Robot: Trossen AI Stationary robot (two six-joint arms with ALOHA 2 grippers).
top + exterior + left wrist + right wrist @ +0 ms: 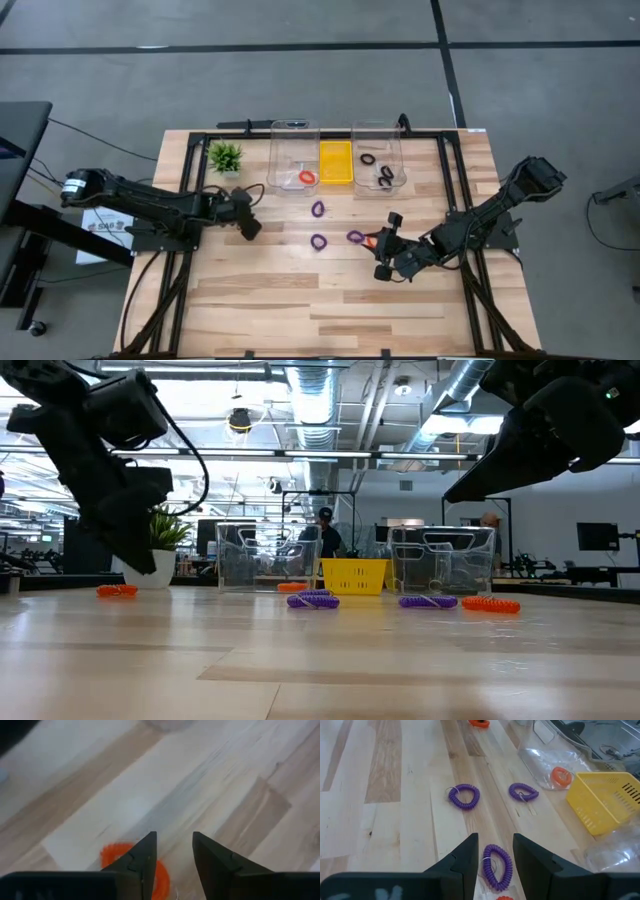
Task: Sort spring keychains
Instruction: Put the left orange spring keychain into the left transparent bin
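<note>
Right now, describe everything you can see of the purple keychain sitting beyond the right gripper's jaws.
The purple coiled spring keychain is a small loop of tightly wound, plastic-looking cord with a thin metal ring at one side. It lies flat on the light wooden table, beyond and below the open jaws of the right gripper, apparently not yet pinched. A small red-orange coiled keychain lies right beside it.

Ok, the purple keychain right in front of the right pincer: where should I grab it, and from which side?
Take the purple keychain across one side of its coiled loop, coming straight down from above. It lies flat on the table, so only the coil's thickness offers a bite. The right pincer is open and still raised, short of it; an orange keychain sits close by, so stay on the far arc.
</note>
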